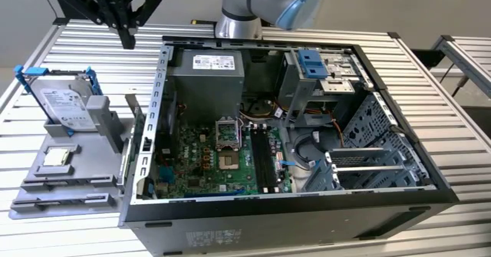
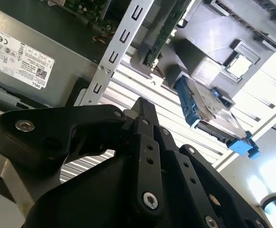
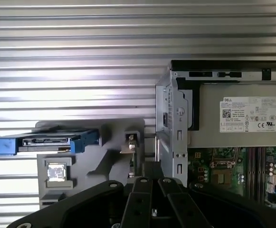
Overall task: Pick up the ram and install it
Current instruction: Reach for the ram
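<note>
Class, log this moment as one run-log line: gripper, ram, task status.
gripper: shut, empty, behind grey holder | ram: upright there, untouched | install: not done

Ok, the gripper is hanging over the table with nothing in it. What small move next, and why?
Probably carry the gripper across until it sits above the ram. It hangs shut and empty over the slatted table, apart from the gray holder, while the ram stands on edge in that holder, next to the computer case wall, with nothing touching it.
</note>
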Available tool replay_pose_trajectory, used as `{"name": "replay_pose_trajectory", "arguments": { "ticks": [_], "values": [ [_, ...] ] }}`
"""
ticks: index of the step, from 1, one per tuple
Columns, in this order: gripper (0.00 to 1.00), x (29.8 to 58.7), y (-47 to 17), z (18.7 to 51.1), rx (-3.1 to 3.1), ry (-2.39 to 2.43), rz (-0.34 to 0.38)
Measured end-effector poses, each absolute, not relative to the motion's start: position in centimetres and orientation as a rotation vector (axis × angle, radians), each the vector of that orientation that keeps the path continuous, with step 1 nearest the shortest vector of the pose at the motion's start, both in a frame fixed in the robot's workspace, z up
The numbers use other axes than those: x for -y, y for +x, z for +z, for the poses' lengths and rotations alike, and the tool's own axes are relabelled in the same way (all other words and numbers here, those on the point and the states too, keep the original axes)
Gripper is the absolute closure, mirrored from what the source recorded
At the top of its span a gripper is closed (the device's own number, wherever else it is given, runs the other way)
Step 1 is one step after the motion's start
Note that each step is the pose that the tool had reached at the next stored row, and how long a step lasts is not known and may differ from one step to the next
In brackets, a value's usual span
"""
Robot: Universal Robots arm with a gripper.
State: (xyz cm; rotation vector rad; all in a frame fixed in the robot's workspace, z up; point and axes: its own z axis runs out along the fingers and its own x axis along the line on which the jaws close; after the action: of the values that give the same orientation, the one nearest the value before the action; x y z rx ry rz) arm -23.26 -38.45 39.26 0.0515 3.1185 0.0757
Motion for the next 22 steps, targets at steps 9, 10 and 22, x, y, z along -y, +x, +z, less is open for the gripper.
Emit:
{"name": "replay_pose_trajectory", "arguments": {
  "ticks": [9,10,22],
  "values": [
    [1.0,38.3,-25.6,39.3,-3.118,0.051,0.076],
    [1.0,38.3,-25.9,39.3,-3.118,0.051,0.076],
    [1.0,38.0,-29.2,39.3,-3.118,0.051,0.076]
  ]
}}
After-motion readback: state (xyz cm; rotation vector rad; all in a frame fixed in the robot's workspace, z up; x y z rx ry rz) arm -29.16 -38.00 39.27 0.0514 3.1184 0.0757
